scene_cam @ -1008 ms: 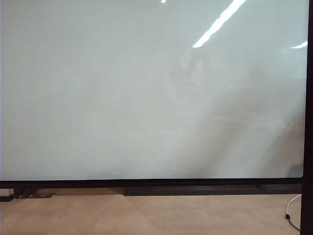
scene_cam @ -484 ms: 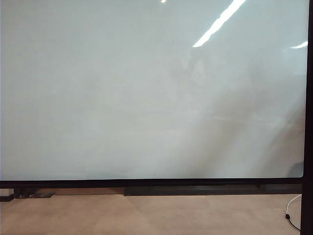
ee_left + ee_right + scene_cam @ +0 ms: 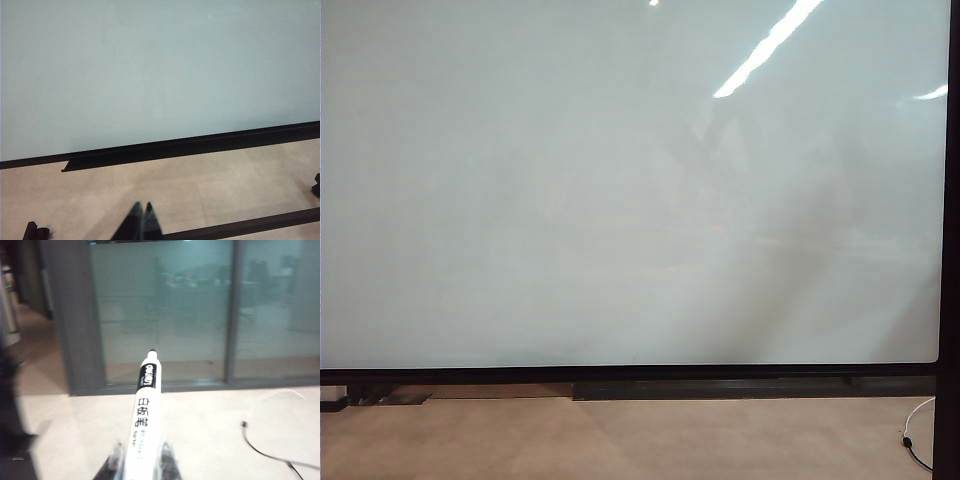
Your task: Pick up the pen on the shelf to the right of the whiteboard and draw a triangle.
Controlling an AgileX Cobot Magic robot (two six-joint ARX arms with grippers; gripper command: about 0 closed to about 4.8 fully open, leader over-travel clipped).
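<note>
large glossy white whiteboard with a thin black frame (image 3: 620, 200) fills almost all of the exterior view; its surface is blank, showing only ceiling-light glare. black tray strip (image 3: 720, 388) runs along the whiteboard's lower edge, beige floor (image 3: 620, 440) below that. a thin white cable (image 3: 915, 435) loops on the floor near the whiteboard's lower right corner. neither arm shows in the exterior view.

left gripper (image 3: 141, 220): dark fingertips pressed together, nothing between them, hanging over the floor in front of the whiteboard's (image 3: 150, 75) lower edge, apart from it.

right gripper (image 3: 141, 460): two pale fingers pinching the slim white marker pen (image 3: 144, 405) around its barrel. pen juts forward from the gripper, black tip away from it, black band and printed lettering on the barrel. it points at a glass wall with grey posts (image 3: 165, 315), well away from the whiteboard, which is out of this view. white cable (image 3: 270, 425) on the floor beside the pen.
</note>
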